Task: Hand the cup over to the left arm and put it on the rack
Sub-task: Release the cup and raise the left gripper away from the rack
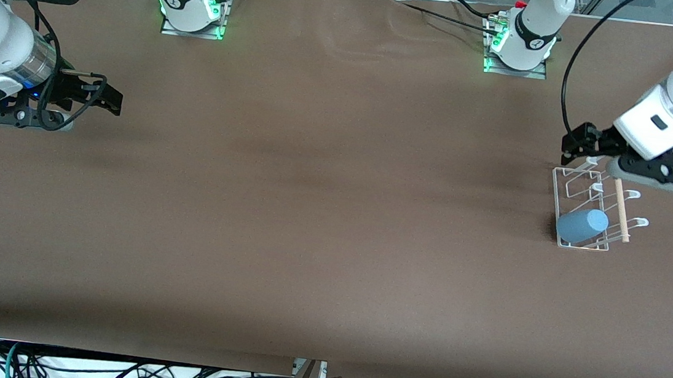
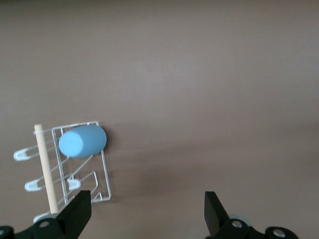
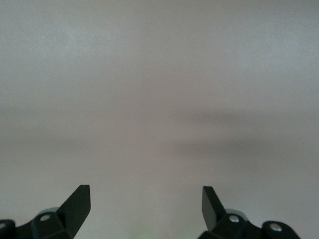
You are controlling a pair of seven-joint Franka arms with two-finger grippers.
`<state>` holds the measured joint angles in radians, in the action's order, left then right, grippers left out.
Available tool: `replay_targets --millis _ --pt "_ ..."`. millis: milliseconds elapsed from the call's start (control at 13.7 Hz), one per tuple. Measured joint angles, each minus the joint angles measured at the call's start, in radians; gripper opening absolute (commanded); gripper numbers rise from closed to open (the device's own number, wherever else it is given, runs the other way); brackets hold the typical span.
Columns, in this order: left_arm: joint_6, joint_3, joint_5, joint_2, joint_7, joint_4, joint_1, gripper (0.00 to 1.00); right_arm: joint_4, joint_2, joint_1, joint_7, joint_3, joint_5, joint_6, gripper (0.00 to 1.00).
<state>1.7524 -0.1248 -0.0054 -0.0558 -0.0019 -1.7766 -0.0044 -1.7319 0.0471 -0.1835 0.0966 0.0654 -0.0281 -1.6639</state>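
The light-blue cup [image 1: 582, 225] lies on its side on the white wire rack [image 1: 554, 191], at the rack's end nearer the front camera, beside the pale wooden dowel [image 1: 621, 210]. My left gripper [image 1: 569, 145] is open and empty, up in the air over the rack's farther corner, apart from the cup. In the left wrist view the cup [image 2: 82, 141] and the rack [image 2: 104, 174] show ahead of the left gripper [image 2: 148, 204], off to one side of its jaws. My right gripper [image 1: 112, 99] waits open and empty over bare table at the right arm's end; the right wrist view shows it [image 3: 146, 199] over table only.
The brown table [image 1: 322, 212] stretches between the two arms. The arm bases [image 1: 193, 8] [image 1: 520, 46] stand along its farther edge. Cables [image 1: 109, 371] hang below the near edge.
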Motion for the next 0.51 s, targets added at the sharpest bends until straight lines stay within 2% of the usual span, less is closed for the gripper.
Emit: replay_targets --millis 218,364,510 --pt "0.008 0.033 0.0 -0.056 -0.003 -0.048 -0.01 1.0 0.0 0.0 0.0 0.0 0.0 0.0 0.0 0.99" --pt "0.009 0.092 0.0 -0.052 -0.003 -0.049 -0.03 1.0 0.0 0.0 0.0 0.0 0.0 0.0 0.0 0.99" --pt "0.011 0.11 0.0 -0.043 -0.002 -0.049 -0.033 1.0 0.0 0.0 0.0 0.0 0.0 0.0 0.0 0.99"
